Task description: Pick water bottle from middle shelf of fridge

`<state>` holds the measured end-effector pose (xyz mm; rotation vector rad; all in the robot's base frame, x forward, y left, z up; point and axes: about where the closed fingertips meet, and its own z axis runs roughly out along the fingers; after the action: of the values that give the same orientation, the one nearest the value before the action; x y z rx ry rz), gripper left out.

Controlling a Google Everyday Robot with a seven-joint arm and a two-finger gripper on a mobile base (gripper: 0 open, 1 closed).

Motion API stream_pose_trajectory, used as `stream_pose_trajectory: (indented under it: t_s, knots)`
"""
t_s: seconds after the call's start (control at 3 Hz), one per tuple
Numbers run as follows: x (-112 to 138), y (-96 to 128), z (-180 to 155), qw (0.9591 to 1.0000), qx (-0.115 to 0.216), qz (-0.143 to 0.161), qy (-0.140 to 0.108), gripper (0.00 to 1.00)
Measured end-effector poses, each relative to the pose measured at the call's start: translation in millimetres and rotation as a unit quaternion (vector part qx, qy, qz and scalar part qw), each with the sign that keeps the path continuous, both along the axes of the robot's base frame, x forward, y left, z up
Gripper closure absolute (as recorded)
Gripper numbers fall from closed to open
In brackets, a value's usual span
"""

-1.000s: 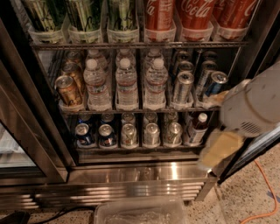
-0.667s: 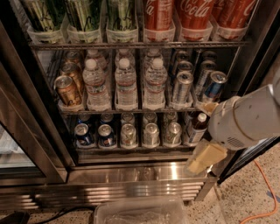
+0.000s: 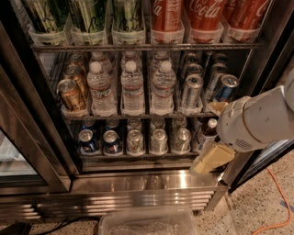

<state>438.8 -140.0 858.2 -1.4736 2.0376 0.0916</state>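
The fridge (image 3: 41, 137) stands open in front of me, with a stainless steel base panel. On its middle shelf (image 3: 138, 114) clear ribbed water bottles with white caps stand in three lanes: left (image 3: 100, 89), centre (image 3: 132, 87) and right (image 3: 163, 87), with more behind them. My gripper (image 3: 211, 158), pale yellow on a white arm (image 3: 257, 121), hangs at the lower right of the opening. It is below and to the right of the water bottles and touches none of them.
Copper cans (image 3: 71, 94) stand left of the bottles, silver cans (image 3: 190, 92) and a blue can (image 3: 225, 88) to the right. The lower shelf holds several cans and a dark-liquid bottle (image 3: 209, 131). Cola cans (image 3: 204, 13) stand above. A clear bin (image 3: 147, 222) and an orange cable (image 3: 275, 202) lie on the floor.
My arm and gripper have moved left, in front of the fridge's lower right corner. The bottles and cans have not moved.
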Motion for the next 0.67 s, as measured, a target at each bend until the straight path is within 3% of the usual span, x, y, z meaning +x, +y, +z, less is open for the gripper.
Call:
stream_pose_trajectory:
  t_s: [0.33,0.67]
  knots:
    - [-2,4,-12,0.9988,0.04,-0.025,-0.012,0.0]
    - [5,14,-43,0.991,0.116,-0.06,-0.03,0.0]
